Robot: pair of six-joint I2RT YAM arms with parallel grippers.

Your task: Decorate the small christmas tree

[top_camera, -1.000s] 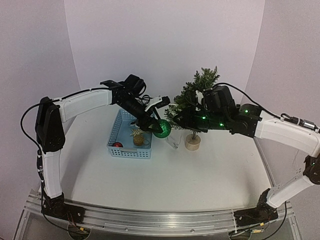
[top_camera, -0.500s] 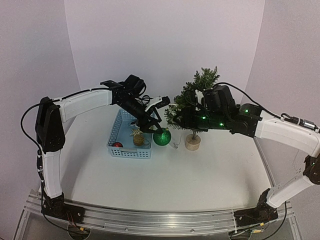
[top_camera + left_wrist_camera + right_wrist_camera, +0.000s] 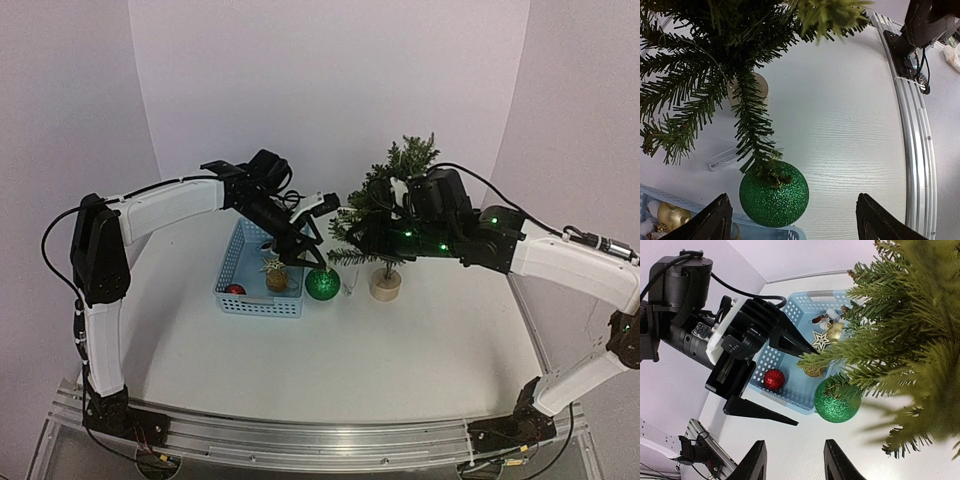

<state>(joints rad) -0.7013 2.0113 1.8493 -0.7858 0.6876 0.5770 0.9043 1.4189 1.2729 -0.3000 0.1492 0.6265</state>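
Clearly the left jaws gape wide and empty over the green bauble [image 3: 773, 194] hung on a low branch; the right jaws stand part open, holding nothing; next, probably, another ornament from the blue basket [image 3: 232, 262]; the small christmas tree [image 3: 395, 195] stands upright near the table's [image 3: 350, 350] far edge, tip upward.

Green glitter bauble [image 3: 773, 194] sits right below the left claw [image 3: 792, 196]; blue basket [image 3: 255, 305] just beside it, red ball [image 3: 235, 290] inside.
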